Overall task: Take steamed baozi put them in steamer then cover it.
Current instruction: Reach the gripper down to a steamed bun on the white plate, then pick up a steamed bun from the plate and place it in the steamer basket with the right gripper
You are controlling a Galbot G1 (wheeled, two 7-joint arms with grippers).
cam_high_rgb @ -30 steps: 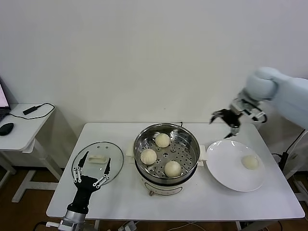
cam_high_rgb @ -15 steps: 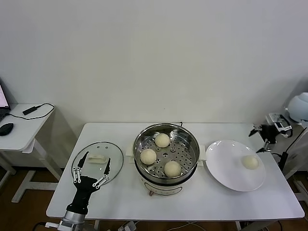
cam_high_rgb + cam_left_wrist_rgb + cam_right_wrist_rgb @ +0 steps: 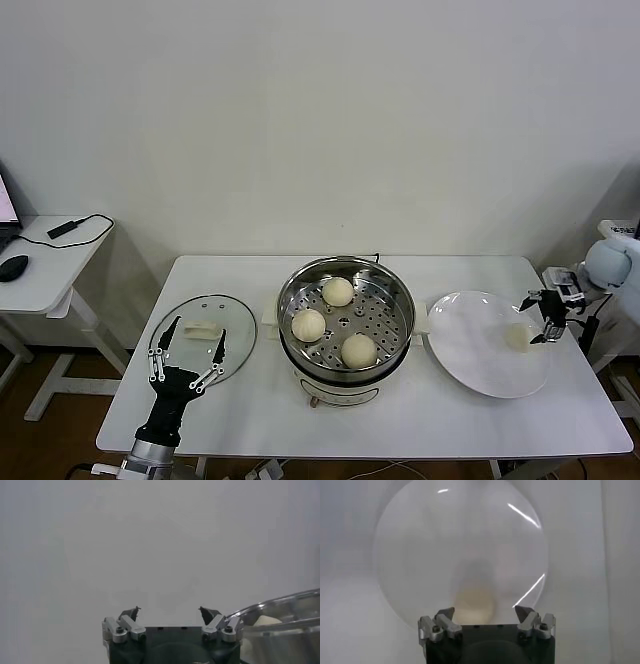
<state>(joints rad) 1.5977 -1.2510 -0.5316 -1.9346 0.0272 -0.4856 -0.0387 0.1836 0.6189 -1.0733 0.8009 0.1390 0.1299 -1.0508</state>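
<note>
3 smooth cream-white buns already sit on the perforated tray of the shiny round steel steamer. The 4th waits on the flat white plate at right, so the right gripper hangs beside it, fingers spread (presumably lining up). The clear glass lid lies left, with the left gripper near it, spread and idle.

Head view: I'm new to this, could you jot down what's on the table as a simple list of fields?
steamer: mid-table, uncovered
baozi in steamer: three on the perforated tray
baozi on plate: one, not yet moved
plate: white, to the right of the steamer
cover: glass lid lying flat on the table, to the left of the steamer
right gripper: open, at the plate's far right edge beside the last baozi
left gripper: open, over the near edge of the cover
</note>
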